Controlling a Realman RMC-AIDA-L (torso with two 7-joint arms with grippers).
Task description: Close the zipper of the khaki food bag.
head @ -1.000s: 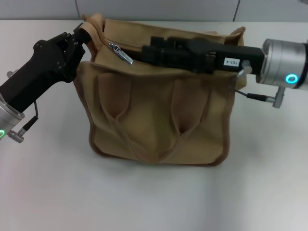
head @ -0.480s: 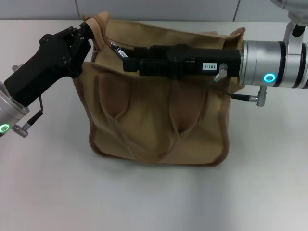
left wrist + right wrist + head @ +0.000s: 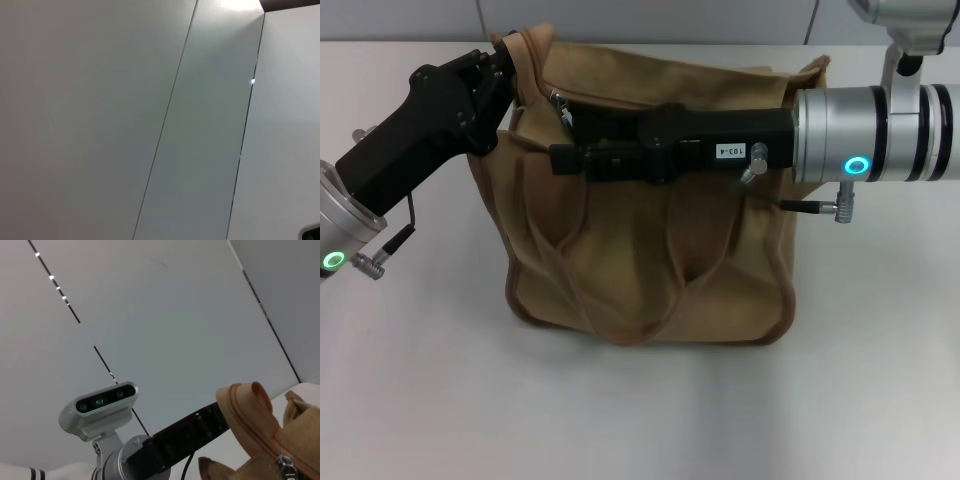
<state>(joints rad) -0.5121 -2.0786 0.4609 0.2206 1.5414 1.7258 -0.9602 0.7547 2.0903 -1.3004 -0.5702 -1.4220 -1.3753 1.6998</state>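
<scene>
The khaki food bag (image 3: 650,250) stands upright on the white table, handles facing me. My left gripper (image 3: 500,65) is at the bag's top left corner, shut on the fabric end tab. That tab (image 3: 245,400) and the left gripper's black body (image 3: 200,430) also show in the right wrist view. The silver zipper slider (image 3: 560,103) sits near the left end of the bag's top, and also shows in the right wrist view (image 3: 285,465). My right gripper (image 3: 558,158) reaches across the bag's top from the right, its tip just below the slider.
The white table (image 3: 640,410) spreads around the bag, with a pale panelled wall (image 3: 650,20) behind it. The left wrist view shows only wall panels (image 3: 150,120). My left wrist camera (image 3: 100,407) shows in the right wrist view.
My right gripper has moved left along the bag's top and a little lower, from near the middle to under the slider. The left gripper has shifted slightly up; the slider barely moved.
</scene>
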